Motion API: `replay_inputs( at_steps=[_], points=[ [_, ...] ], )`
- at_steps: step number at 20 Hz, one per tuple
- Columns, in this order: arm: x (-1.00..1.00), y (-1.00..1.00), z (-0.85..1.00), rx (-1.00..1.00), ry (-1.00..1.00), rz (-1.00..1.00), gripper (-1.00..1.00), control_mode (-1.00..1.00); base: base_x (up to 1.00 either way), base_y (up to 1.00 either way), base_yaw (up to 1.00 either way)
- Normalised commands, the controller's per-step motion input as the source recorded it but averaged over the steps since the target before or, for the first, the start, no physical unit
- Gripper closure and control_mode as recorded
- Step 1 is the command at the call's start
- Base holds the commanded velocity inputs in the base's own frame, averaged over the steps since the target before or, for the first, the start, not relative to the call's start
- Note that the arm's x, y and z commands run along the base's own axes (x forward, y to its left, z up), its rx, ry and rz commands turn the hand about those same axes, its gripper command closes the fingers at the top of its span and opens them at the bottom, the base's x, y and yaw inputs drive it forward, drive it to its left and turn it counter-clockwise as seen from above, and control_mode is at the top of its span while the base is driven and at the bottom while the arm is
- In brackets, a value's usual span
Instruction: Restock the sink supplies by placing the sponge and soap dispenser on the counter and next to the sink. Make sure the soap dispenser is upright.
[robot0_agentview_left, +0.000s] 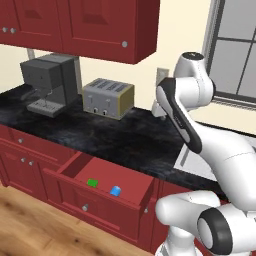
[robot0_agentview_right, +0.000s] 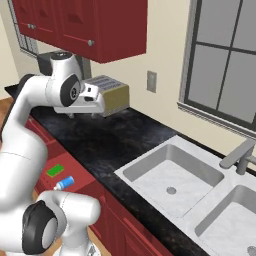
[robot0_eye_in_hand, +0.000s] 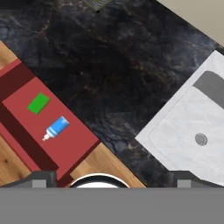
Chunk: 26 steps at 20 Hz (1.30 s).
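Note:
The green sponge (robot0_eye_in_hand: 38, 103) lies flat in an open red drawer (robot0_eye_in_hand: 70, 146) below the counter (robot0_eye_in_hand: 109, 65). Beside it the blue soap dispenser (robot0_eye_in_hand: 57, 128) lies on its side, white pump pointing away from the sponge. Both are also visible from the base: sponge (robot0_agentview_left: 92, 183) (robot0_agentview_right: 55, 170), soap dispenser (robot0_agentview_left: 115, 190) (robot0_agentview_right: 65, 183). My gripper (robot0_eye_in_hand: 116, 180) hangs high above the counter, open and holding nothing, looking down on drawer, counter and sink (robot0_eye_in_hand: 192, 131). The sink (robot0_agentview_right: 172, 175) is a light grey basin with a round drain.
A toaster (robot0_agentview_left: 107, 97) and a coffee machine (robot0_agentview_left: 47, 82) stand at the back of the counter (robot0_agentview_left: 100, 132), under red wall cabinets (robot0_agentview_left: 100, 25). A second basin (robot0_agentview_right: 230, 220) and a faucet (robot0_agentview_right: 240, 156) lie right of the sink. A window (robot0_agentview_right: 225, 60) sits behind.

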Motion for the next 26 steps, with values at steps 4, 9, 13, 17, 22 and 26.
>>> replay_inputs(
  at_steps=[4,9,13,17,22,26],
  points=[
    [0.0,0.0,0.0,0.0,0.0,0.0,-1.0,1.0,0.0,0.0,0.0],
    [0.0,0.0,0.0,0.0,0.0,0.0,-1.0,1.0,0.0,0.0,0.0],
    [-0.2,0.0,-0.08,0.02,0.0,-0.01,-1.0,-1.0,0.0,0.0,0.0],
    [-0.74,0.76,-0.89,0.01,0.11,-0.21,-1.0,-1.0,0.0,0.0,0.0],
    [-0.58,1.0,-1.0,-0.02,0.2,-0.3,-1.0,-1.0,0.0,0.0,0.0],
    [-0.23,1.0,-1.0,0.0,0.26,-0.28,-1.0,-1.0,0.0,0.0,0.0]
  ],
)
